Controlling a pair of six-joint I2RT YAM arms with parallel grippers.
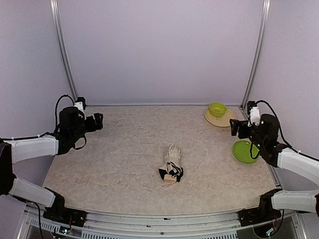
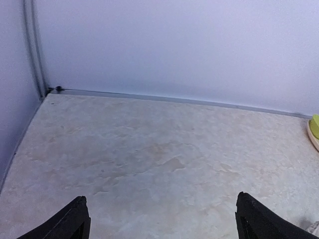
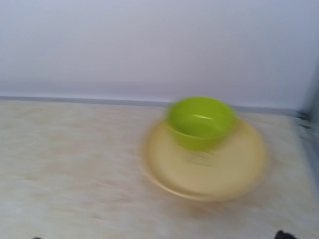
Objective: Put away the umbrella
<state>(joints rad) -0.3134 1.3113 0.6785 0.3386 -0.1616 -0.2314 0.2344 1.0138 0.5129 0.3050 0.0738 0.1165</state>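
A: Jaws first, quick.
B: Left gripper (image 1: 98, 121) is spread wide and empty. In its wrist view the black fingers (image 2: 74, 223) sit in the bottom corners with only bare tabletop between them. Right gripper (image 1: 234, 127) is also wide apart and holds nothing. Its wrist view is blurred, with just a dark tip at the bottom right edge.
A: Where, against the table?
B: The left gripper hangs over the table (image 1: 119, 149) near its left edge, the right gripper near its right edge. Both are raised and well apart from the umbrella.
A: The umbrella?
B: The umbrella (image 1: 172, 162) lies flat around the table's middle, a little toward the near edge. It's folded into a short crumpled bundle. Cream fabric (image 1: 173, 152) points to the far side and black lining (image 1: 166, 173) shows at the near end. There's a small beige handle (image 1: 170, 178) there; I can't make out the strap.
A: Other stuff?
B: A glossy lime bowl (image 1: 217, 109), round, stands on a flat pale-yellow plate (image 1: 223, 121) at the table's far right corner. A lime green plate (image 1: 244, 151) lies by the table's right edge, under the right arm.
A: Surface, room?
B: The tabletop is beige and marble-patterned, matte, with a rounded near edge. Plain lavender walls (image 1: 159, 50) close three sides of the table, with metal posts (image 1: 64, 55) at the far corners.
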